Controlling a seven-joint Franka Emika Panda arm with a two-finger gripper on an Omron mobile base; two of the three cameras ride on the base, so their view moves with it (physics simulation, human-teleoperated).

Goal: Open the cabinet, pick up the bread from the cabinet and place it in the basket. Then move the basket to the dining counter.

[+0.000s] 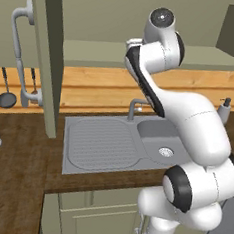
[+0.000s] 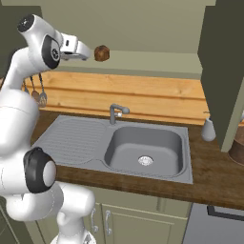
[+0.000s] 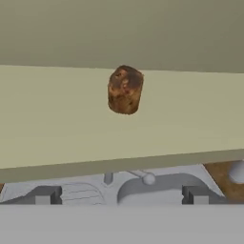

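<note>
Hovering with its jaws wide apart and nothing between them, the gripper [image 3: 121, 194] pointed at the bread [image 3: 125, 89], a small brown lump lying on the shelf of the open cabinet [image 2: 157, 61]. Below it lay the grey sink [image 2: 143, 150], set in the worktop [image 2: 214, 176].

Glossy white rounded arm [image 1: 198, 131] segments, black joint bands, a grey disc capping the top joint.
</note>
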